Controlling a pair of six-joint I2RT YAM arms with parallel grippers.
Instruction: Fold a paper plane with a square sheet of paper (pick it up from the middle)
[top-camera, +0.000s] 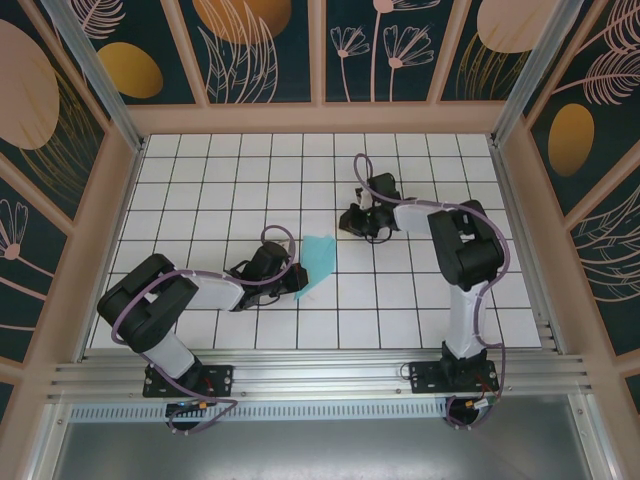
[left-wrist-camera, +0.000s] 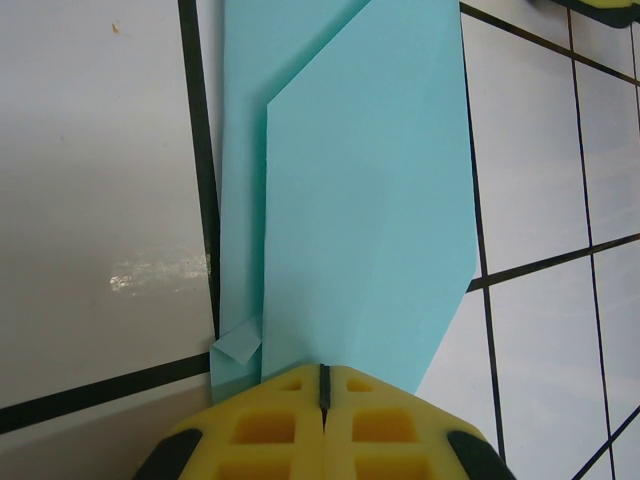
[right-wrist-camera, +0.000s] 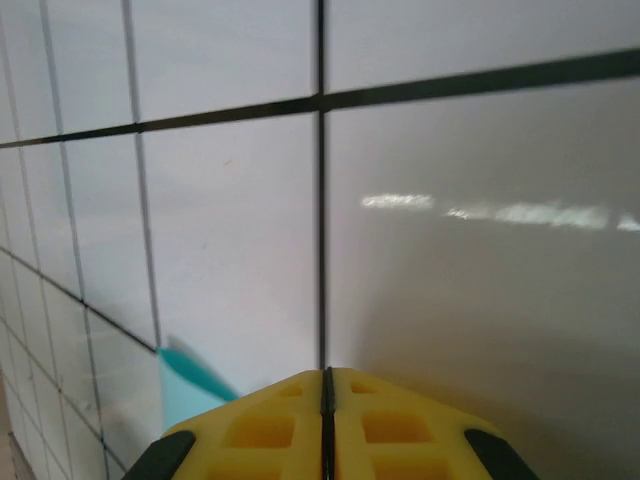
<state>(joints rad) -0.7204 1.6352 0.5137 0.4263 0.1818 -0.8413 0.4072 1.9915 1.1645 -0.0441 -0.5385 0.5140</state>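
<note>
Two arms and one sheet of paper were noted on the bench (top-camera: 220, 180), a white surface ruled in black grid lines. The left arm (top-camera: 150, 305) lay low, reaching toward the centre. The left pincer (top-camera: 296, 278) was fully closed. Its two yellow fingers (left-wrist-camera: 270, 430) met along a thin seam with nothing seen between them, and its tips stood at the near edge of the sheet of paper (top-camera: 320, 258). Whether they pressed on the paper could not be told.

The sheet, light turquoise, lay near the middle of the bench, partly folded. In the left wrist view one slanted flap lay over a longer layer, and one small corner (left-wrist-camera: 238, 345) curled up beside the fingertips.

The right pincer (top-camera: 350, 220) sat farther up the bench, apart from the paper, slightly open and holding nothing. In the right wrist view one turquoise tip of the paper (right-wrist-camera: 185, 395) showed just left of its fingers. The right arm (top-camera: 465, 250) bent leftward above its base.
</note>
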